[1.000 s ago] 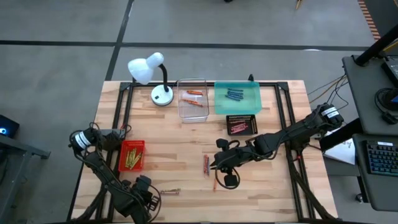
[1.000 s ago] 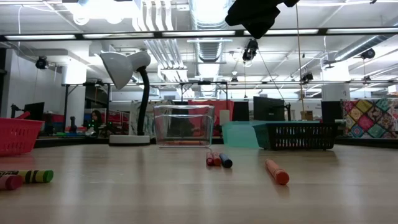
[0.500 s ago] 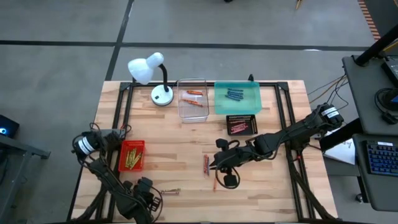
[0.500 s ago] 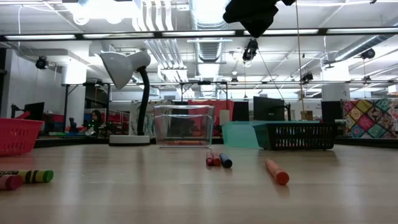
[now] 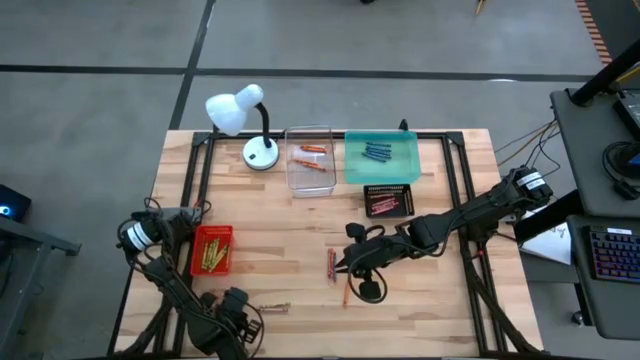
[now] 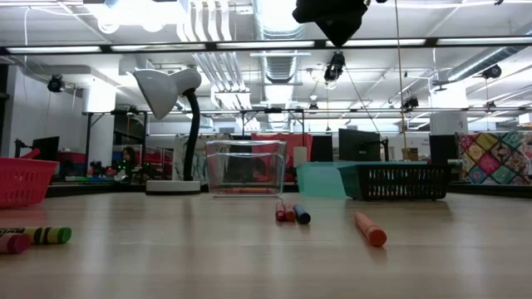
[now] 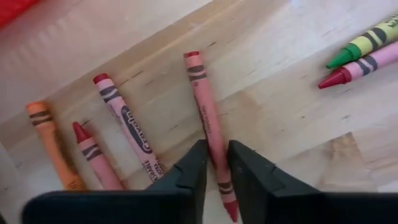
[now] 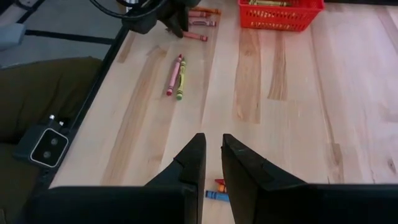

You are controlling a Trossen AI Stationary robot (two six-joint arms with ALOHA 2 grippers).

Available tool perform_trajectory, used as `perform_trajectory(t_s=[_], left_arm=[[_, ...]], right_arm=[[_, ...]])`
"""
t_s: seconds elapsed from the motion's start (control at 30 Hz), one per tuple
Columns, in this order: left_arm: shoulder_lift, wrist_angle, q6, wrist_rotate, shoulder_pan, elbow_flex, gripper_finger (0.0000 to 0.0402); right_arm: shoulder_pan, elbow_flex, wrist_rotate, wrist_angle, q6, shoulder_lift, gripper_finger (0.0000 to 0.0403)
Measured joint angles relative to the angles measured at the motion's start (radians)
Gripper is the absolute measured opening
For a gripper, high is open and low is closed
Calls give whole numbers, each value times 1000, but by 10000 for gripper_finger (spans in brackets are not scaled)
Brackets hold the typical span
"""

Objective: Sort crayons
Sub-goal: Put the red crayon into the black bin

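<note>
- since a second ago the left gripper (image 7: 216,163) has dropped a bit lower, further from the red tray (image 5: 211,250).
- its jaws are now pinched on a red crayon (image 7: 209,124) lying on the table just below that tray.
- right gripper (image 8: 212,163) hovers well right of the tray, jaws nearly together, holding nothing.
</note>
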Motion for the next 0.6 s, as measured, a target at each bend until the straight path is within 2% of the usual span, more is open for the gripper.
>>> perform_trajectory(t_s=[0.13, 0.37, 0.47, 0.6], left_arm=[[2, -25, 31, -71, -2, 18, 8], [-22, -228, 98, -123, -1, 151, 3], [-51, -280, 182, -289, -1, 222, 2], [-110, -278, 387, -653, 0, 281, 1]], right_arm=[[0, 0, -1, -1, -69, 0, 43], [2, -15, -2, -9, -83, 0, 43], [2, -33, -2, 17, -121, 0, 43], [2, -90, -2, 197, -190, 0, 43]])
